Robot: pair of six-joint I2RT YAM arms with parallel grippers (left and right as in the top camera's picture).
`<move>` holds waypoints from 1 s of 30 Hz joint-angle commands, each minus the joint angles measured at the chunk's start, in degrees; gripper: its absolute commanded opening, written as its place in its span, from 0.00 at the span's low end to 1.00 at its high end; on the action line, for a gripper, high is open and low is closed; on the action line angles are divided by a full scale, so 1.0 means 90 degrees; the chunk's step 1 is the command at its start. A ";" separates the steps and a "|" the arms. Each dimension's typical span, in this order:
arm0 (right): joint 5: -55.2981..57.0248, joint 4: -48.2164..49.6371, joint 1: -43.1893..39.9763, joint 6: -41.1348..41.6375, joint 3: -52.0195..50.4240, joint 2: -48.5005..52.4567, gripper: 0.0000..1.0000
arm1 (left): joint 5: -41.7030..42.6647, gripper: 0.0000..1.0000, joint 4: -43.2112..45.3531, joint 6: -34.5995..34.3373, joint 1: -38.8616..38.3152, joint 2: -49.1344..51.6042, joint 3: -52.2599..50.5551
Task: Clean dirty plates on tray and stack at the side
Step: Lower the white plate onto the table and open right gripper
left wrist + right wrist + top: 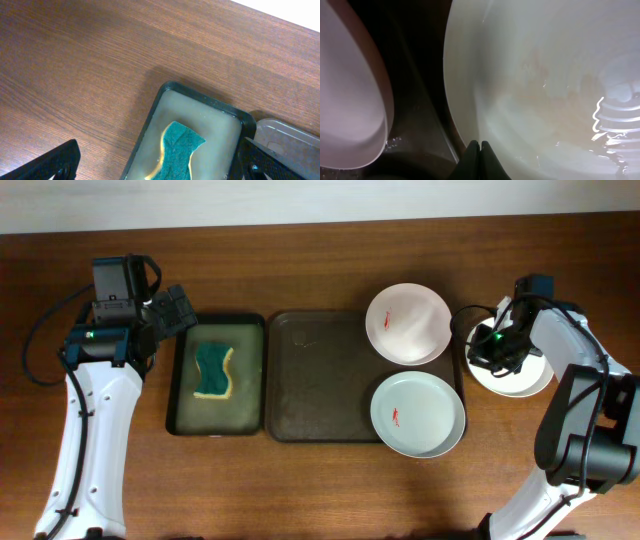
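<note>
- My left gripper point(172, 310): jaws spread wide, holding nothing. It hangs over the table point(320, 265), just off the upper-left corner of the black tray point(180, 395).
- My right gripper point(479, 144): fingers pressed flat together, no gap between them. The tips sit right at the rim of the third plate point(545, 85). I cannot tell whether they touch that rim.
- Brown tray point(320, 375): large, rectangular, with rounded corners. It sits at the centre of the table, its left and middle parts bare.
- Upper plate point(407, 323): round and white, with a small red smear near its centre. It lies at the brown tray's upper-right corner and overlaps the rim there.
- Lower plate point(417, 413): round and white, with a small red smear. It lies at the tray's lower-right corner, its edge reaching over the rim, just below the upper plate.
- Third plate: white, off the tray. It rests on the table just to the right of the tray and is partly hidden under my right arm. My right wrist camera shows a wet sheen and a faint tan patch on it.
- Black tray: smaller and narrower, directly beside the brown tray's left side. It has a dry grey floor.
- Sponge point(213, 371): green on top with a yellow layer and a wavy outline. It lies inside the black tray.
</note>
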 commanded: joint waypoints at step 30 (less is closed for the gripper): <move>-0.0175 -0.2730 0.0301 -0.0328 0.1061 -0.1122 0.28 | -0.0027 0.99 0.0010 0.0005 0.0010 0.0027 -0.0002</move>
